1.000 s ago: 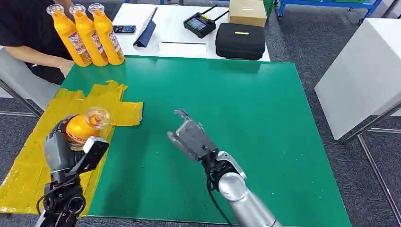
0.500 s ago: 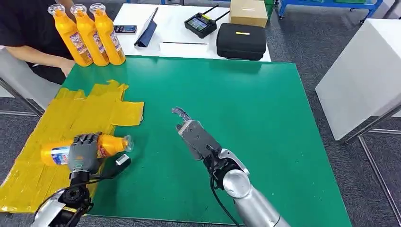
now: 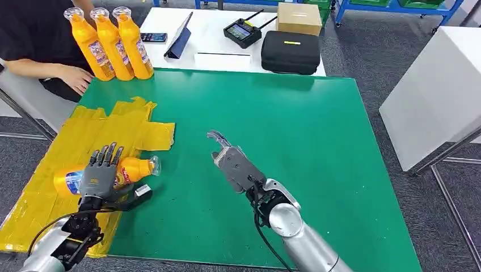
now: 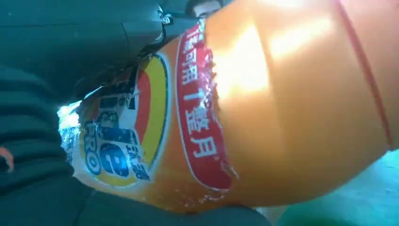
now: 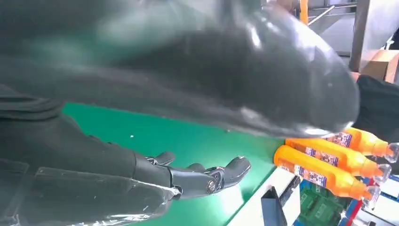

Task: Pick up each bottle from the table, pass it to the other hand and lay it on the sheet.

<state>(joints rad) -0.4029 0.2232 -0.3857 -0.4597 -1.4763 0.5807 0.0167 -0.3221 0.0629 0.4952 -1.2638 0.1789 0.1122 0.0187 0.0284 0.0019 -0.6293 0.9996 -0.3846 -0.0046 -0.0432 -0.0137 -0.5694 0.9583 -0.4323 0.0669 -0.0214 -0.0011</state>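
An orange bottle (image 3: 131,169) lies on its side on the yellow sheet (image 3: 130,127), cap toward the green mat. My left hand (image 3: 101,177) rests over its middle with the fingers stretched out straight and the thumb (image 3: 138,192) off to the side, no longer wrapped round it. The left wrist view has the bottle's label (image 4: 188,117) close against the palm. My right hand (image 3: 232,164) hovers open over the middle of the green mat (image 3: 295,130), holding nothing; its fingers (image 5: 207,176) are slightly curled. Three more orange bottles (image 3: 113,42) stand upright at the mat's far left corner, also visible as bottles (image 5: 324,165) in the right wrist view.
A person in black sits at the far left, one hand (image 3: 74,76) resting near the standing bottles. Behind the mat a white table carries a black case (image 3: 290,51), a controller (image 3: 243,31), a cardboard box (image 3: 299,17) and a tablet (image 3: 178,37). A white cabinet (image 3: 437,85) stands at the right.
My left hand tipped the bottle from upright down onto the sheet, then straightened its fingers off it. The right hand has barely moved.
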